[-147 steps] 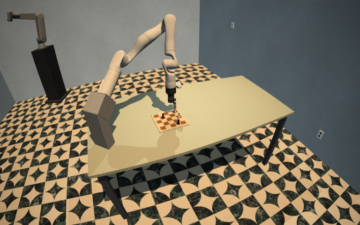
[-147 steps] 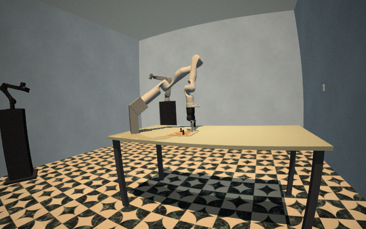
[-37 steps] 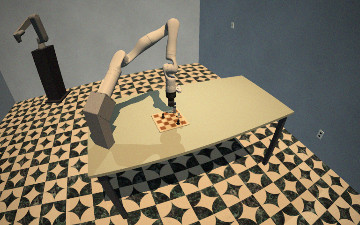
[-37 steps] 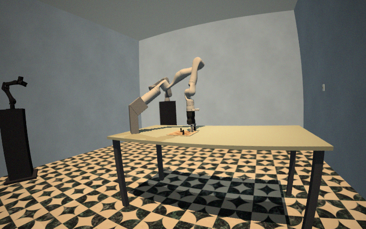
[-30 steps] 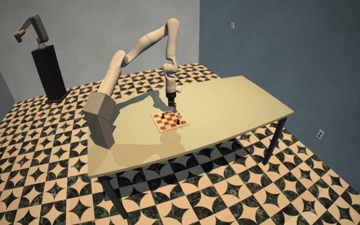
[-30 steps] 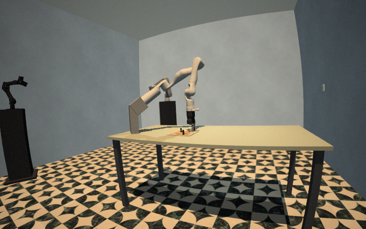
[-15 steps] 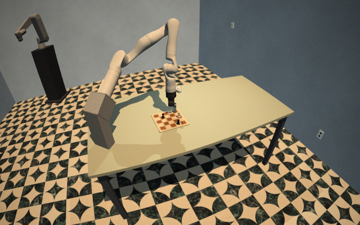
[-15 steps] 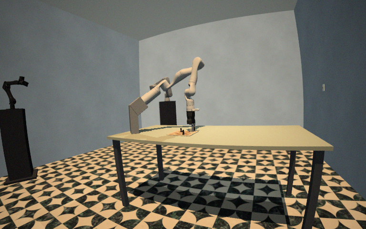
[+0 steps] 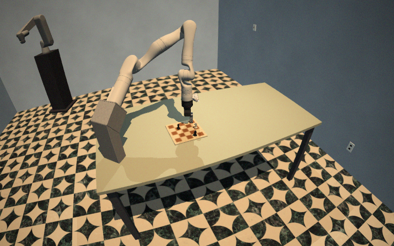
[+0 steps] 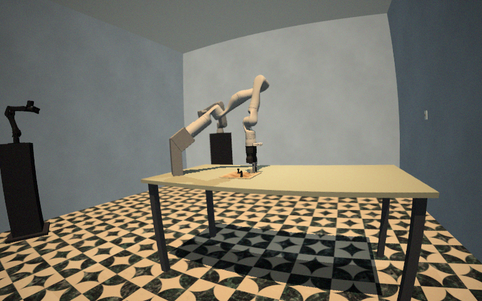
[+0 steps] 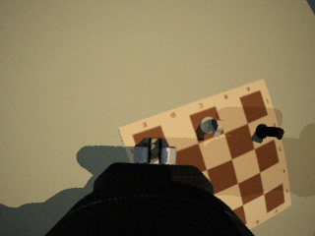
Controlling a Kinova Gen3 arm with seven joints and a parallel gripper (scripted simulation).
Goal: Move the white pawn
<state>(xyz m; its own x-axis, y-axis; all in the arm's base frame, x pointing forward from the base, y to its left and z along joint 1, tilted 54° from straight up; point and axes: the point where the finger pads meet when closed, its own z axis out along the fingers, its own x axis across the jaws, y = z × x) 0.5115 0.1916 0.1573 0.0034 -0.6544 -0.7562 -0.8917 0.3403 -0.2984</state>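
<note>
A tan table (image 9: pixel 247 116) carries a small chessboard (image 9: pixel 177 140); over its far edge the gripper (image 9: pixel 190 119) is clenched around the white pawn (image 11: pixel 153 152); two black pieces (image 9: pixel 195 133) stand nearby.

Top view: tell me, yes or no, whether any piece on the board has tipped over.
No: the two black pieces and the pale piece beside the pincer all stand upright on the board.

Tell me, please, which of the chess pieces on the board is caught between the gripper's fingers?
The light piece at the board's far edge, presumably the white pawn: the gripper is shut on it. The other light piece and both black pieces stand free.
</note>
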